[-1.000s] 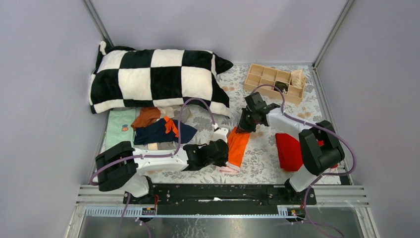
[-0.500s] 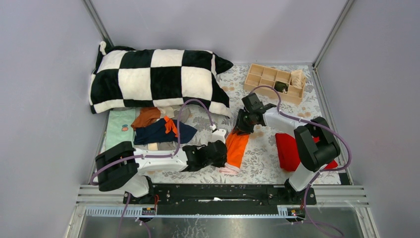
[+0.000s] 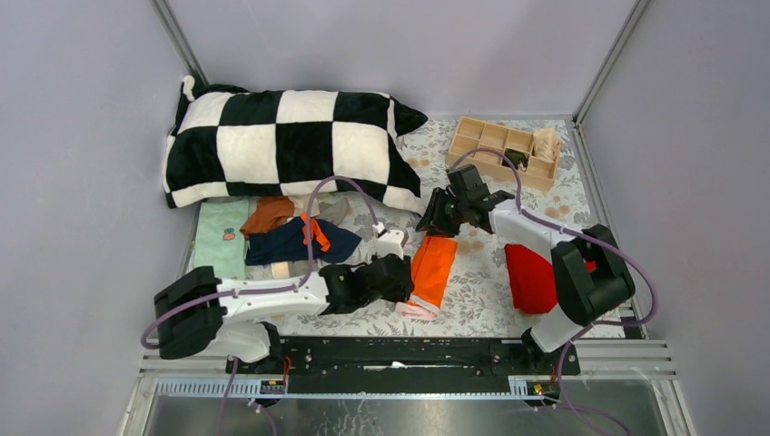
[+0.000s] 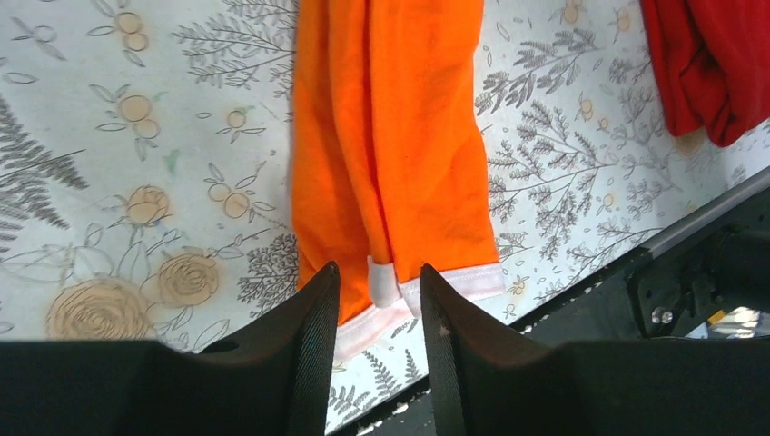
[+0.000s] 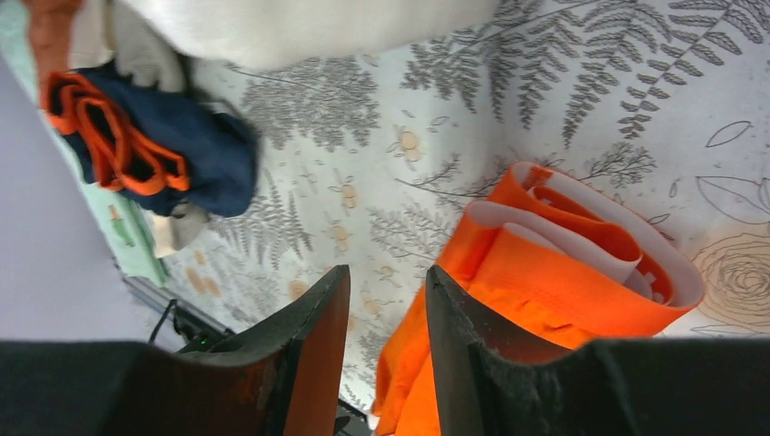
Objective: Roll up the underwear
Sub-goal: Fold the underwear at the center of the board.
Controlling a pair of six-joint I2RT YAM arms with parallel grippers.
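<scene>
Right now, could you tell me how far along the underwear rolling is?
Done: the orange briefs lie folded into a strip. In hand: nothing; left gripper and right gripper hang open at its ends. Left: rolling that strip, then the navy briefs and rust-brown briefs.

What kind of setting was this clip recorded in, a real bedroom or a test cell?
Probably a staged test cell rather than a real bedroom: plain grey walls in a metal frame surround a floral-print cloth, a black-and-white checked pillow and a wooden divided tray.
</scene>
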